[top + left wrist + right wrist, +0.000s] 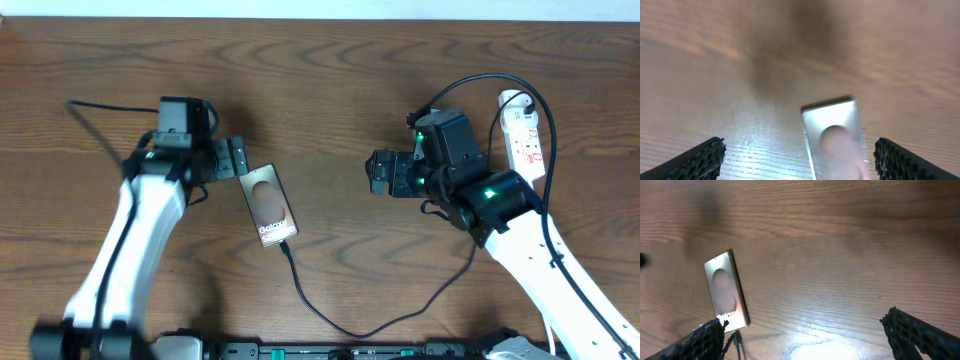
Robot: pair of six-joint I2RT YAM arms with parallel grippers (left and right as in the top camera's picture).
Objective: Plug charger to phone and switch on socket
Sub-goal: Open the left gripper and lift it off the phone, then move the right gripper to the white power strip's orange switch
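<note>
The left jaws are spread wide and hold nothing. In the left wrist view their two black fingers [700, 160] flank the phone [835, 142], which shows between them and touches neither as far as can be seen. From above, these jaws hang just off the phone's far left corner. The right jaws are also fully apart and empty, well to the right of the phone, with their fingers [920, 335] over bare wood. The phone lies flat on the worktop [330, 80], left of centre, with its pale lettering at the near end. The charger [300, 290] meets that near end, runs nearward, then curves right toward the right arm [580, 300]. Whether its tip is fully seated cannot be told. The socket [522, 145] lies at the far right of the worktop.
</note>
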